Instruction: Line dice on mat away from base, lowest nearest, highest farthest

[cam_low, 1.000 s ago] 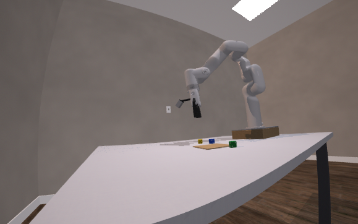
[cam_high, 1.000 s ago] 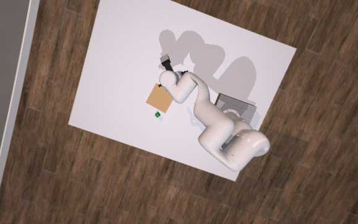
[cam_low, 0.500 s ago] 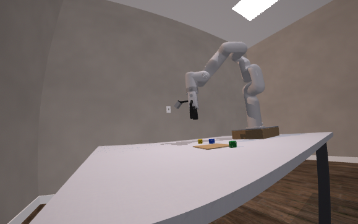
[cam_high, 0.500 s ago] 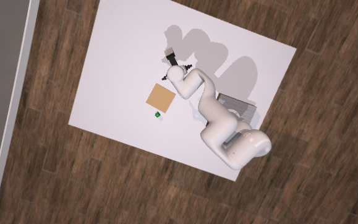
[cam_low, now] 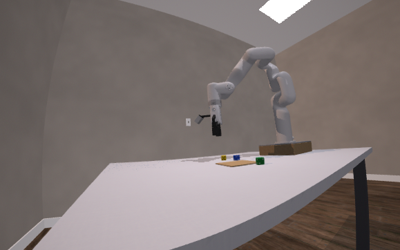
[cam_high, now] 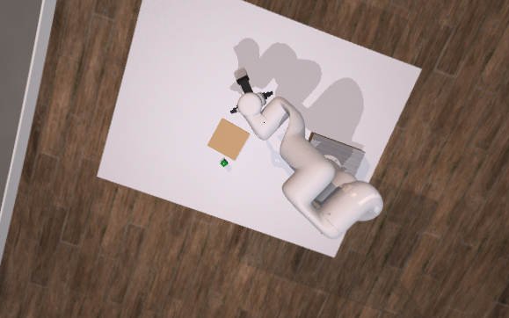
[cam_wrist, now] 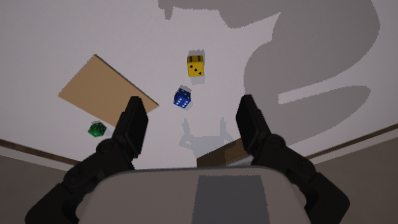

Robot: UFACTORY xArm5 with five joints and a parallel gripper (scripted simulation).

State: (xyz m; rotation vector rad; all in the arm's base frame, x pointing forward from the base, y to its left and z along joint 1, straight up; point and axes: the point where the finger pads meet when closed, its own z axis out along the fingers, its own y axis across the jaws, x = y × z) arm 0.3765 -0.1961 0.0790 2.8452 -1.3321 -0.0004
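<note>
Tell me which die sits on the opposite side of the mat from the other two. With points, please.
The green die (cam_high: 223,162) (cam_low: 260,161) (cam_wrist: 97,129); yellow and blue are both across the mat.

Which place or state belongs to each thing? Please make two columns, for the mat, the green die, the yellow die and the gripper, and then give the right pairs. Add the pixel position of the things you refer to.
1. mat (cam_high: 229,139) (cam_low: 235,163) (cam_wrist: 106,90)
2. green die (cam_high: 223,162) (cam_low: 260,161) (cam_wrist: 97,129)
3. yellow die (cam_low: 223,157) (cam_wrist: 195,66)
4. gripper (cam_low: 216,135) (cam_wrist: 192,107)

A. on the table, close to the blue die (cam_low: 236,157) (cam_wrist: 182,98)
B. above the table, jaws open
C. flat, with no die on it
D. just off the mat's edge

Pairs: 1-C, 2-D, 3-A, 4-B
</note>
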